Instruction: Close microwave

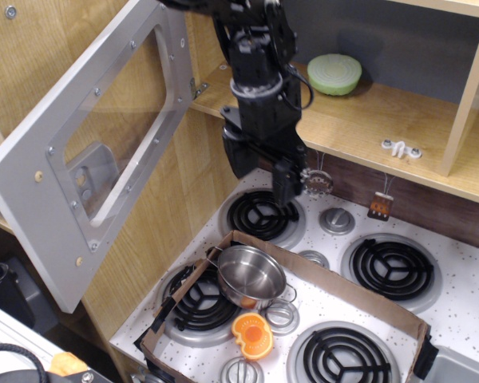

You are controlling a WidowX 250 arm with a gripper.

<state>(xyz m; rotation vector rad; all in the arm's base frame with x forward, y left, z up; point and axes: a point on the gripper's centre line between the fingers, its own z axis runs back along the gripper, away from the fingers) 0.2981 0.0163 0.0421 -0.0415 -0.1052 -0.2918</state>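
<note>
The microwave's grey-silver door (40, 191) with a clear window stands swung wide open at the left, hinged near the top centre. Its wooden cavity floor (367, 112) lies open to the right of the hinge. My black gripper (263, 177) hangs in front of the cavity's lower left edge, above the back left burner and to the right of the door. Its jaws are apart with nothing between them. It does not touch the door.
A green half cabbage (334, 73) and a small white fitting (401, 148) sit in the cavity. Below is a white stove top (463, 311) with several black burners. A cardboard tray (335, 291) holds a steel pot (250, 275) and an orange toy (252, 335).
</note>
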